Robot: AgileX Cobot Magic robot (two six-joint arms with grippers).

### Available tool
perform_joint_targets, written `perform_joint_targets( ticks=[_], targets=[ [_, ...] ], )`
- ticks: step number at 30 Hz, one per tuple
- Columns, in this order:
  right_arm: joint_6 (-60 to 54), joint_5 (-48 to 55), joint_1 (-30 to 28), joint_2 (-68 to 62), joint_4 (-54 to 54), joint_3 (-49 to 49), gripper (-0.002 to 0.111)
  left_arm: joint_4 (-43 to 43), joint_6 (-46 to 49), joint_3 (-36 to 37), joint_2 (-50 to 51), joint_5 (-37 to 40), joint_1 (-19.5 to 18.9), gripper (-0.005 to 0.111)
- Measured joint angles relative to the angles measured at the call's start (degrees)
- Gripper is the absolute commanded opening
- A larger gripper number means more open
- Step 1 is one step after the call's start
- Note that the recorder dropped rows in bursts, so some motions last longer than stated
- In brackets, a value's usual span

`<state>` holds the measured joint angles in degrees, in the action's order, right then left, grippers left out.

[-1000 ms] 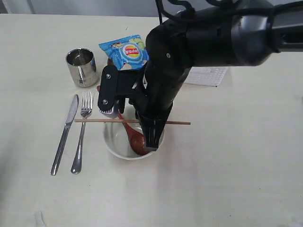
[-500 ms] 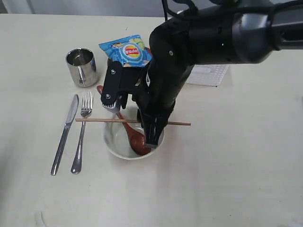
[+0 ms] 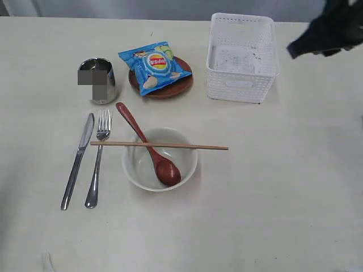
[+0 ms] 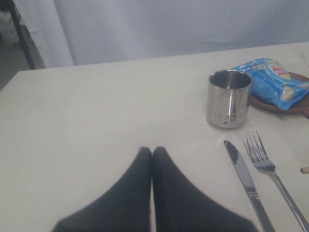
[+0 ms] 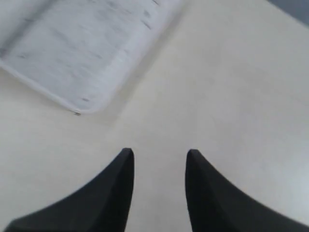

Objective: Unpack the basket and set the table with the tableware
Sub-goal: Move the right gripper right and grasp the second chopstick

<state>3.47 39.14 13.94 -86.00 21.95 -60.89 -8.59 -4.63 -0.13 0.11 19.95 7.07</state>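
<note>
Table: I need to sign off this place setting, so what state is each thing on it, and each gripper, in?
basket: upright, empty
bowl: upright, spoon head inside
spoon: leaning in bowl, handle over rim
chopsticks: lying across bowl rim
cup: upright
plate: under chip bag
chip bag: lying on plate
knife: lying flat
fork: lying flat beside knife
left gripper: shut
right gripper: open, empty
</note>
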Motion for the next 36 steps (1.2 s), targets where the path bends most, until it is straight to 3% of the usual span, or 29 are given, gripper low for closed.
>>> perform_joint_targets(
  ticks=[5, 10, 29, 36],
  targets=[
    [4.29, -4.32, -13.44, -2.29, -3.98, 7.39, 0.035, 0.0, 0.0, 0.0, 0.0, 0.0, 0.0, 0.0],
    [4.38, -4.6, -21.14, -5.4, -10.14, 10.15, 0.035, 0.0, 0.0, 0.0, 0.0, 0.0, 0.0, 0.0],
    [1.69, -3.23, -26.67, -13.16, -12.23, 10.25, 0.035, 0.0, 0.0, 0.0, 0.0, 0.0, 0.0, 0.0],
    [-6.85, -4.29, -31.64, -14.55, -22.87, 10.25, 0.035, 0.0, 0.0, 0.0, 0.0, 0.0, 0.0, 0.0]
  ],
)
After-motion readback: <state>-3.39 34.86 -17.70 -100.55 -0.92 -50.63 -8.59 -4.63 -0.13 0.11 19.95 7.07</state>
